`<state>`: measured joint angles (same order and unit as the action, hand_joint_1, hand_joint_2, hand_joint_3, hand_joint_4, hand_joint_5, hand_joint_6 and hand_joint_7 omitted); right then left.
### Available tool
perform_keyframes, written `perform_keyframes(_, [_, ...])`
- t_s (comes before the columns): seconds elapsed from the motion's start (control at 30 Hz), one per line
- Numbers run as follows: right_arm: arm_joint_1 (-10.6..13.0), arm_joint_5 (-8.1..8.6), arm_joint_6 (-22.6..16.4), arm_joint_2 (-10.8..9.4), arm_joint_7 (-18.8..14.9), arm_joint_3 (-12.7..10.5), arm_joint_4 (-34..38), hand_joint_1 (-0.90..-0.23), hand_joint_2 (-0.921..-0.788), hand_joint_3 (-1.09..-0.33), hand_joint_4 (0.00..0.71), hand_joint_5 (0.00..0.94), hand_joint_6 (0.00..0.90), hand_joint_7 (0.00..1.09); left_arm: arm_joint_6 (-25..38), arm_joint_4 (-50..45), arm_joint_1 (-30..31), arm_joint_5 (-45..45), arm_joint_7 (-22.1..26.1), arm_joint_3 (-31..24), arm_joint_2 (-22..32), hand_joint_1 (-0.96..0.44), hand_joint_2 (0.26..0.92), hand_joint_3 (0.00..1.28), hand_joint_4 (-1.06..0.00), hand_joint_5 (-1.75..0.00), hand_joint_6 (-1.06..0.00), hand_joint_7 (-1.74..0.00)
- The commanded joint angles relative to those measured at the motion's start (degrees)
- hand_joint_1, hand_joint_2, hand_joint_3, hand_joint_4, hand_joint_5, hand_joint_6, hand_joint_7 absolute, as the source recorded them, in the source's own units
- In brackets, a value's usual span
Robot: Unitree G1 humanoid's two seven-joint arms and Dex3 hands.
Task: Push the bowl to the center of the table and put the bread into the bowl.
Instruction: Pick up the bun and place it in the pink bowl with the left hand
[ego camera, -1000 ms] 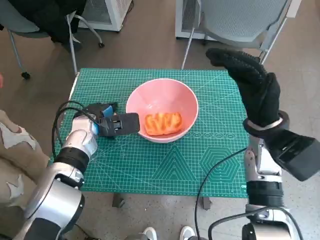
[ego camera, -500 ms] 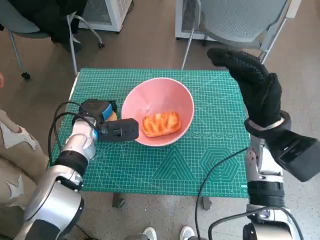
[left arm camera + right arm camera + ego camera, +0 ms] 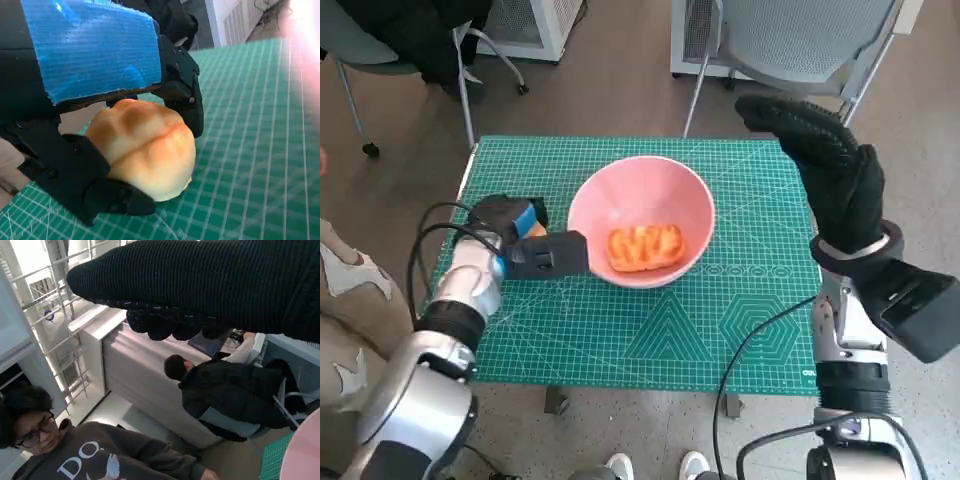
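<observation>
Bread [image 3: 645, 247] lies crosswise in the bowl [image 3: 640, 190] — left hand [image 3: 100, 125] grips another roll [image 3: 147, 147], right hand [image 3: 825, 165] spread, empty.

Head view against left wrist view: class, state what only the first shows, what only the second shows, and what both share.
Only the head view shows the pink bowl with a bread inside it, and the raised right hand. Only the left wrist view clearly shows a bread roll held between the left hand's fingers. Both show the left hand and the green mat.
</observation>
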<state>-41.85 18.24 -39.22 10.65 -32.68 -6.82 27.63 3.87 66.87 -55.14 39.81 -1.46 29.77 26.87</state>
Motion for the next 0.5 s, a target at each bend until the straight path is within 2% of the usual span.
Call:
perform_keyframes(0.03, [0.8, -0.09, 0.7, -0.3, -0.1, 0.1, 0.1, -0.725, -0.921, -0.741, 0.149, 0.001, 0.027, 0.46, -0.7, -6.2, 1.6, -0.9, 0.4, -1.8, 2.9, 0.00, 0.531, 0.86, -0.50, -1.68, -0.65, -1.19])
perform_keyframes(0.1, [0.8, -0.12, 0.7, -0.3, -0.1, 0.1, 0.3, -0.725, -0.921, -0.742, 0.149, 0.001, 0.026, 0.46, -0.6, -8.9, 2.4, -1.1, 0.7, -2.6, 3.7, 0.00, 0.665, 0.59, -0.57, -1.54, -0.65, -1.09])
perform_keyframes(0.23, [0.6, -0.29, 0.5, -0.4, -0.1, 0.2, 0.7, -0.725, -0.921, -0.743, 0.148, 0.001, 0.025, 0.46, 0.2, -16.0, 4.5, -1.6, 1.6, -4.7, 5.5, 0.00, 0.791, 0.33, -0.63, -1.42, -0.66, -1.01])
perform_keyframes(0.37, [0.5, -0.46, 0.8, -0.6, 0.1, 0.4, 0.2, -0.724, -0.921, -0.747, 0.147, 0.000, 0.021, 0.47, 1.0, -21.8, 6.0, -2.3, 2.7, -6.7, 6.8, 0.00, 0.874, 0.15, -0.68, -1.32, -0.66, -1.00])
perform_keyframes(0.5, [0.2, -0.37, 0.9, -0.6, 0.0, 0.3, 0.6, -0.723, -0.921, -0.750, 0.145, 0.000, 0.017, 0.47, 2.3, -28.1, 7.5, -3.2, 4.3, -9.0, 7.6, 0.00, 0.903, 0.08, -0.71, -1.26, -0.67, -1.00])
